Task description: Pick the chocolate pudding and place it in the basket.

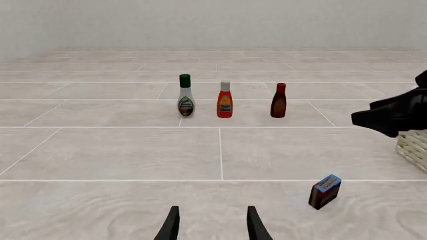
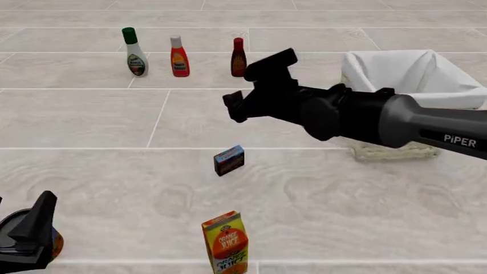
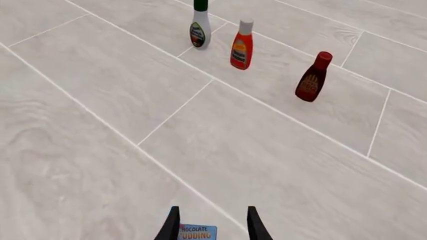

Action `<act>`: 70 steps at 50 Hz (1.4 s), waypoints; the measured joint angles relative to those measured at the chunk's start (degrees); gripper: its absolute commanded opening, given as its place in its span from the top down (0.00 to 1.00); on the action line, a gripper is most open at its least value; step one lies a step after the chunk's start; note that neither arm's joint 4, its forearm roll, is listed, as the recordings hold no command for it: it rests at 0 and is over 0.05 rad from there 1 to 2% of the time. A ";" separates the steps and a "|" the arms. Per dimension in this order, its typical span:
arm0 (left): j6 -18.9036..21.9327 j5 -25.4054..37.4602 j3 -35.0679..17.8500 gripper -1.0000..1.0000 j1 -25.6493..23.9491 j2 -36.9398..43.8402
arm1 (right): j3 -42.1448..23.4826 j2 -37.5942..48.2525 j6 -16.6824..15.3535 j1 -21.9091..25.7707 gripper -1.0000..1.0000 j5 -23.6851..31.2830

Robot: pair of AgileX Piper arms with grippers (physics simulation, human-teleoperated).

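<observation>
Risk: tipping the pudding [image 2: 229,160] on descent | pudding stands on the worktop [image 2: 91,125], well apart from the basket [image 2: 411,74] | right gripper [image 3: 213,225] above it, jaws parted, empty (carton seen between them) | off-centre closing could knock it | left gripper [image 1: 213,225] parted, idle
</observation>
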 measured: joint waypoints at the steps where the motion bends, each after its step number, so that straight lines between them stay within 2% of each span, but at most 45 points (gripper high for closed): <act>1: 0.00 0.00 0.00 0.00 0.00 0.00 | -0.29 0.27 0.08 0.01 0.00 0.19; 27: 0.00 0.00 0.00 0.00 0.00 0.00 | -9.76 8.86 1.83 -1.29 0.00 7.52; 53: 0.00 0.00 0.00 0.00 0.00 0.00 | -24.08 18.29 5.29 -2.58 0.00 24.78; 70: 0.00 0.00 0.00 0.00 0.00 0.00 | -32.13 21.84 10.76 -3.01 0.00 35.63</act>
